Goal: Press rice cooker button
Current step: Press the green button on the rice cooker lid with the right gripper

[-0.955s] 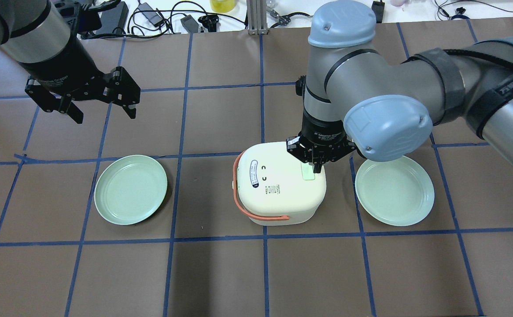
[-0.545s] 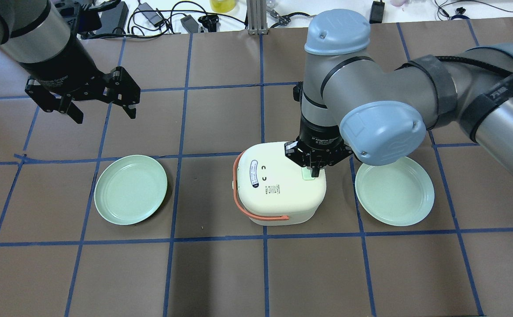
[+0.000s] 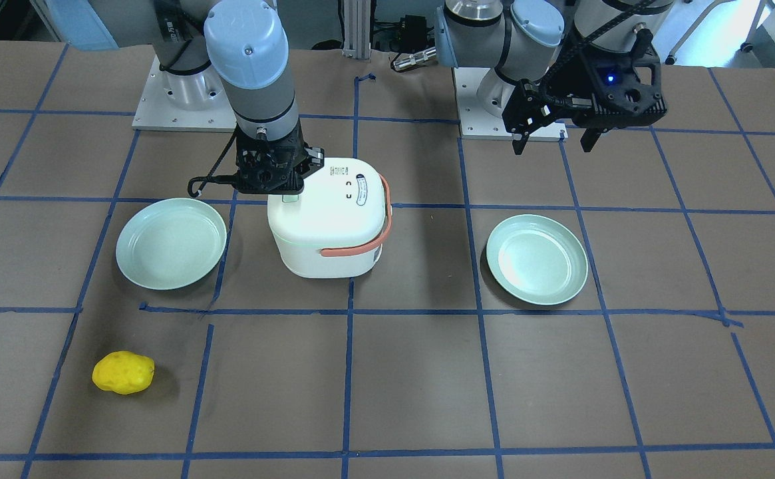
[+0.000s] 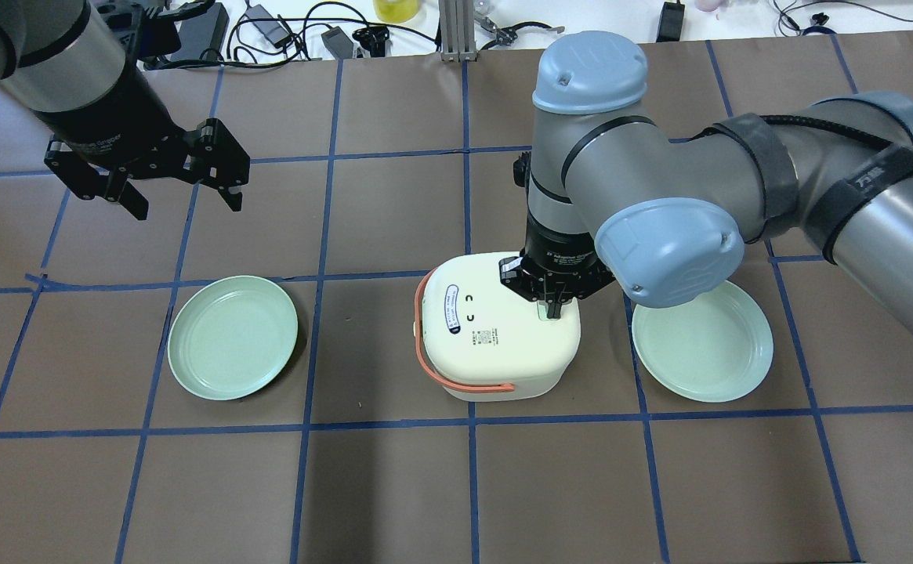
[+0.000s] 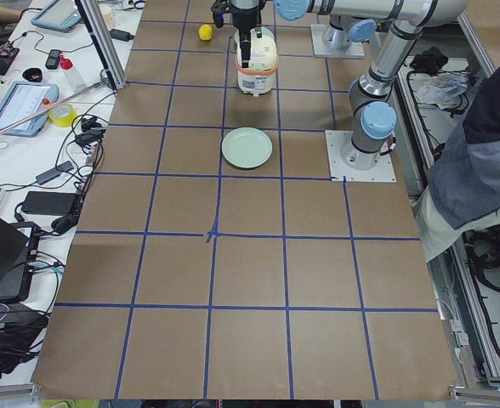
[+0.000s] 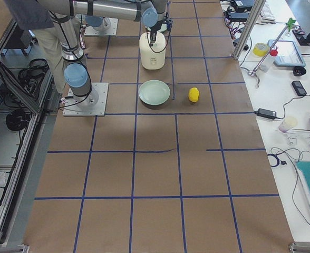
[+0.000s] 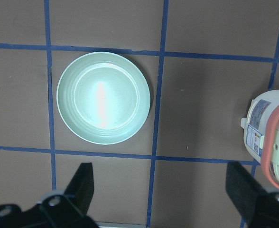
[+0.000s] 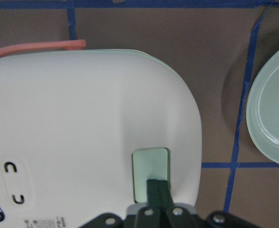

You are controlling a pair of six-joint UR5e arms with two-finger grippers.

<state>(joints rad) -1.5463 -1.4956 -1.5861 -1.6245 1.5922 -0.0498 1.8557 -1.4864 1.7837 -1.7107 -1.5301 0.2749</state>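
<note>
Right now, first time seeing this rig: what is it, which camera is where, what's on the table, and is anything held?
These are two robot arms at a paper-covered table. One camera looks down from behind the robot, one faces it, two sit at the table's ends, and one rides on each wrist. On the table are a white rice cooker, a left plate, a right plate and a lumpy yellow object. The right gripper is shut, with its tip on the cooker's pale green button. Contact looks likely but isn't certain. The left gripper hangs open above the table. Nothing is held.
</note>
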